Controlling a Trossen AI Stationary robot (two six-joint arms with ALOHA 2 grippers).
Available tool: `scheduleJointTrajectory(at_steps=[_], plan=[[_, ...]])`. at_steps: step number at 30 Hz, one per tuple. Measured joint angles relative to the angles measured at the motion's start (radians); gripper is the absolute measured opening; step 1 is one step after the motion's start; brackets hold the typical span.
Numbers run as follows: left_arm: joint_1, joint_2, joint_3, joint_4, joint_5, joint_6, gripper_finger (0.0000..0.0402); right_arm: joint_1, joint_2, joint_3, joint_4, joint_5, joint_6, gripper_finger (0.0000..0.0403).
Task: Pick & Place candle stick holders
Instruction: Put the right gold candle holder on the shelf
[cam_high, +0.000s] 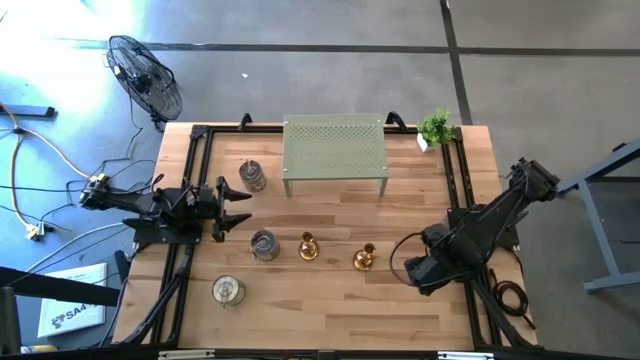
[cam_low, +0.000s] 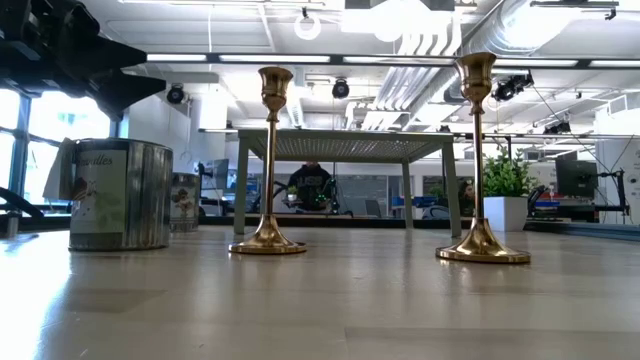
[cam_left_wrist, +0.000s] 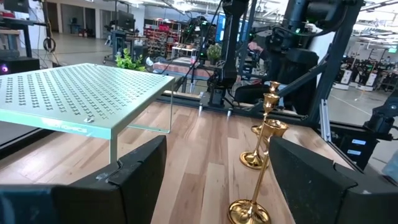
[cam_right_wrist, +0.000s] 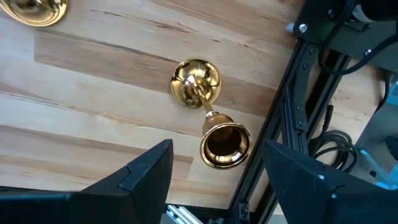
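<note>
The desk (cam_high: 330, 310) is a slatted wooden top with black rails along both sides; at its back centre stands a pale green perforated riser shelf (cam_high: 335, 150), with a small potted plant (cam_high: 436, 126) at the back right corner.

Left claw (cam_high: 240, 208) hovers at the left side, level with the desk and facing across it; its fingers stand apart and hold nothing, as the left wrist view confirms. Right claw (cam_right_wrist: 214, 180) sits at the front right, pointing almost straight down to the right of a gold holder; fingers apart, empty.

Five holders are visible from above: silver jar-like holders behind the left claw (cam_high: 253, 176), just in front of it (cam_high: 264, 244) and near the front left edge (cam_high: 228, 290); two gold ones at front centre (cam_high: 308, 246) and front right (cam_high: 364, 258); a sixth cannot be found with certainty.

Risks, judged from this layout:
- the gold holders are tall on small round bases (low view: (cam_low: 267, 165), (cam_low: 480, 160)); an off-centre closure on the stem, or a finger brushing the cup, would likely tip one; a tipped holder could roll toward the rail;
- the right claw looks steeply down near the right rail; a descent drifting that way may strike the rail;
- the two gold holders stand near each other; a wide approach to one may knock the other;
- the silver jar just in front of the left claw may be shoved, not gripped, if the fingers are not spread wider than its body.
</note>
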Motion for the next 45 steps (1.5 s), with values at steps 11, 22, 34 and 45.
scheduleJointTrajectory(at_steps=[11, 22, 34, 45], plan=[[0.000, 0.000, 0.000, -0.001, 0.002, 0.000, 0.0278, -0.001, 0.000, -0.074, 0.005, -0.078, -0.060, 0.0243], [0.000, 0.000, 0.000, -0.003, 0.027, 0.000, 0.0278, -0.006, 0.000, -0.074, 0.056, -0.039, -0.111, 0.0243], [0.000, 0.000, 0.000, -0.003, 0.027, 0.000, 0.0278, -0.006, -0.001, -0.074, 0.073, 0.002, -0.120, 0.0243], [0.000, 0.000, 0.000, -0.007, 0.061, 0.000, 0.0278, -0.006, -0.001, -0.074, 0.072, -0.026, -0.092, 0.0243]])
